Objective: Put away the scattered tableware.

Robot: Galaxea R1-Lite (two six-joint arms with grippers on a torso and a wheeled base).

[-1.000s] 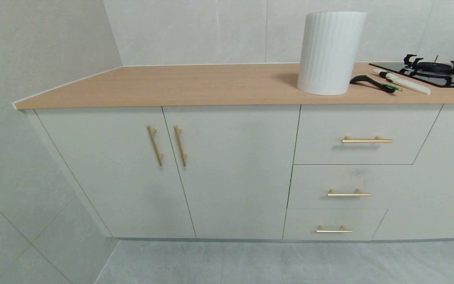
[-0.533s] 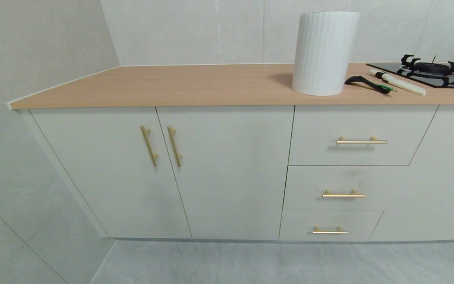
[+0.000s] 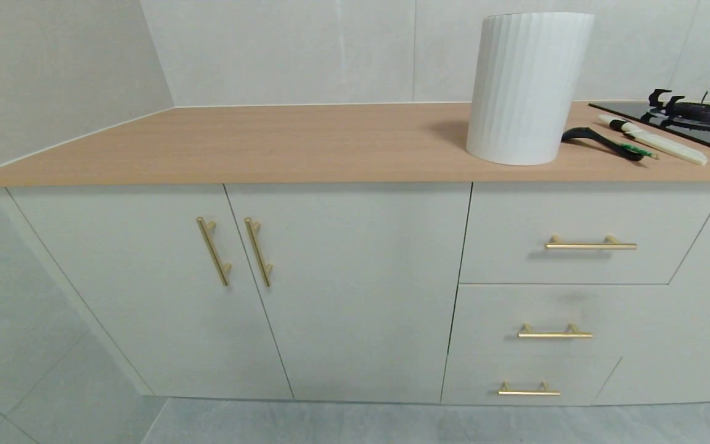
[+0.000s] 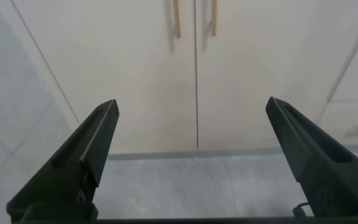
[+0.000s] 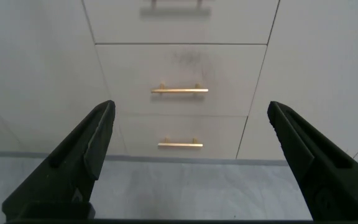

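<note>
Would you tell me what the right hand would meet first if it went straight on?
Probably the middle drawer, just below its gold handle; nothing else lies before the right hand, though depth is unclear.

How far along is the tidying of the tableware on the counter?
Nothing looks put away yet: the black utensil and the cream-handled tool lie loose on the countertop beside the white ribbed container. Nothing is in hand; the left gripper and right gripper are open and empty, facing the shut cabinet fronts. All the putting away is left.
</note>
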